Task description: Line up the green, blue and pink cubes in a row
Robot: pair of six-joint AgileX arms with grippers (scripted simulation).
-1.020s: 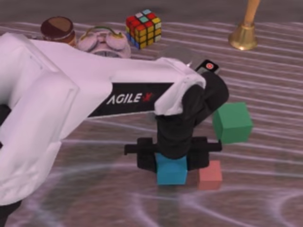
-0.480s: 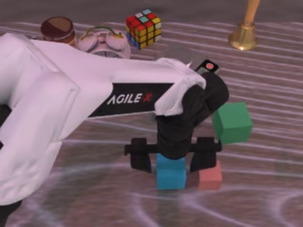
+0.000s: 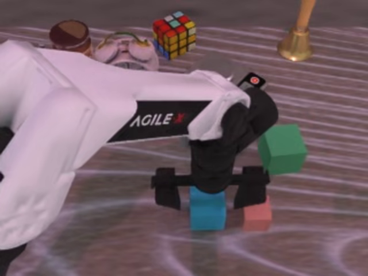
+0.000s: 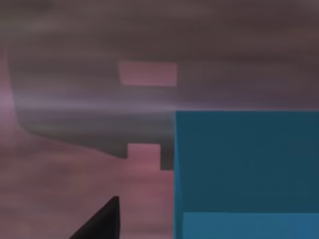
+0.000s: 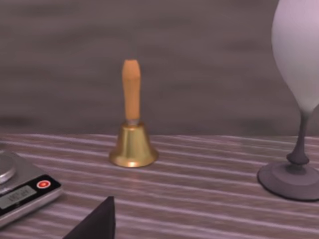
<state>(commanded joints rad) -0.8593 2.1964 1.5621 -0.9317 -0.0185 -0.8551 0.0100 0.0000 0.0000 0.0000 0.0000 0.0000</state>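
1. The left gripper point(image 3: 210, 194) stands spread over the blue cube point(image 3: 207, 211); its right finger fills the gap beside the pink cube point(image 3: 257, 214).
2. The green cube point(image 3: 282, 149) blocks the right rear side.
3. Bare table point(image 3: 115, 241) lies left and front.

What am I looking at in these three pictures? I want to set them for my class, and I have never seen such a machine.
This is a simulated pair of AgileX robot arms at a table. The top view looks down from above. The other two come from cameras on each arm's wrist.

The left gripper hangs over the blue cube, its fingers spread to either side, holding nothing. The pink cube sits close beside the blue one, and the green cube lies farther back. At the far edge are a puzzle cube, an alarm clock, a round brown object and a brass bell.

The right arm does not appear in the top view. Its wrist camera shows the bell, a scale and a pale stemmed object.
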